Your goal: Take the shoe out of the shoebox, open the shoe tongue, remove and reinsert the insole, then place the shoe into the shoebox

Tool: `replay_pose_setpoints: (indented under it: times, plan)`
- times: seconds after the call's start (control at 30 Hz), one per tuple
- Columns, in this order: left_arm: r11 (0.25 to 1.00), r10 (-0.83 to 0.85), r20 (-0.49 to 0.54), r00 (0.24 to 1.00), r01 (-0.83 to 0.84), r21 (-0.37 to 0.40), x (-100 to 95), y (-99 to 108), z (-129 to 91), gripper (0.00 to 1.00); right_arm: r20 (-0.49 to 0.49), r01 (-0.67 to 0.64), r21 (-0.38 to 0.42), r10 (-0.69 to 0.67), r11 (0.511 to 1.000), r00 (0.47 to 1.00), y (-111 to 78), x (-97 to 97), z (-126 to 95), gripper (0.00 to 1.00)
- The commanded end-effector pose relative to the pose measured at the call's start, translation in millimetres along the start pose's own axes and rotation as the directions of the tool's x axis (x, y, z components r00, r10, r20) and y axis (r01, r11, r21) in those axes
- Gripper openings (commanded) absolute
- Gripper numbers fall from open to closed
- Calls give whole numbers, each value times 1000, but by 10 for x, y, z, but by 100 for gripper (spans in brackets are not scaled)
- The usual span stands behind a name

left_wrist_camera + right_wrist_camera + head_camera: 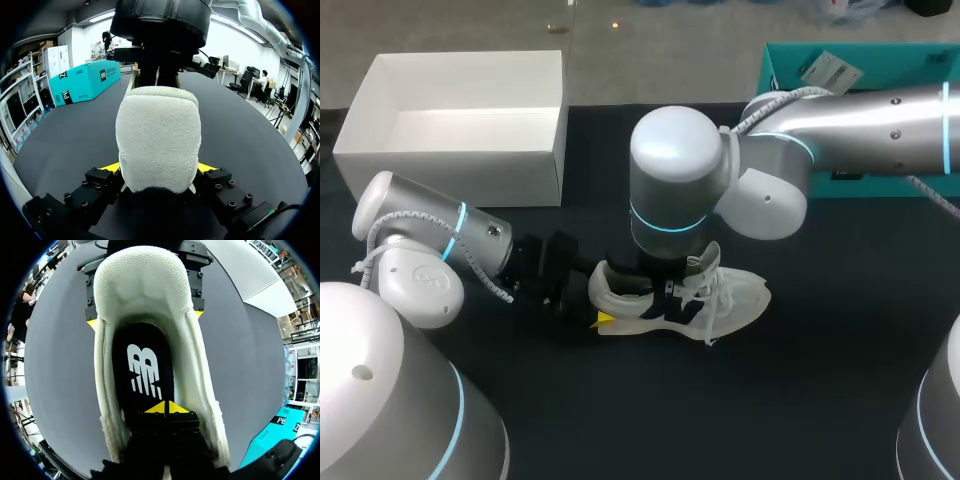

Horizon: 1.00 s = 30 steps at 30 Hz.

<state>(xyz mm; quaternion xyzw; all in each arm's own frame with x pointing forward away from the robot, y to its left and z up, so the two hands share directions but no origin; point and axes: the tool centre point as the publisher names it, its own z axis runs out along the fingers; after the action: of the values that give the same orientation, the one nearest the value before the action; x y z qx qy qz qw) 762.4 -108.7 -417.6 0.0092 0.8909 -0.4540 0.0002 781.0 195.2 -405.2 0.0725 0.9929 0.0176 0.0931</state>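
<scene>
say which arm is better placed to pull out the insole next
Right. The right end effector sits inside the shoe, closed tips on the insole. The left end effector grips the heel from outside, likely just steadying.

From overhead, the right arm (672,160) hides much of the shoe (744,296).

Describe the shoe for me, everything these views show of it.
The shoe is a white sneaker of mesh-like fabric with white laces, dark side markings and a padded, fuzzy-looking heel collar. It stands upright on its sole on the black table, outside the white shoebox. Inside lies a black insole with a white logo. The left gripper clamps the heel from both sides. The right gripper reaches down into the opening, its closed yellow tips on the insole.
</scene>
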Motion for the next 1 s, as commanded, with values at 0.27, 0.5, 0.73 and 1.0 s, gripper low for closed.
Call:
replay_pose_setpoints:
  times: [0.27, 0.5, 0.73, 1.0]
  plan:
    - [1000, 0, 3, 1000, 0, -1, 11, -5, 1, 0, 33, -35, 0, 35, 999, 999, -71, -68, -25, 3]
    - [1000, 0, 3, 1000, 0, -1, 11, -5, 1, 0, 29, -31, 2, 31, 1000, 999, -79, -97, -19, 20]
    - [1000, 0, 3, 1000, 0, -1, 11, -5, 1, 0, 7, -19, 13, 19, 1000, 1000, -44, -73, 80, 27]
    - [1000, 0, 3, 1000, 0, -1, 11, -5, 1, 0, -42, -9, 30, 10, 1000, 999, -23, -32, 217, 33]
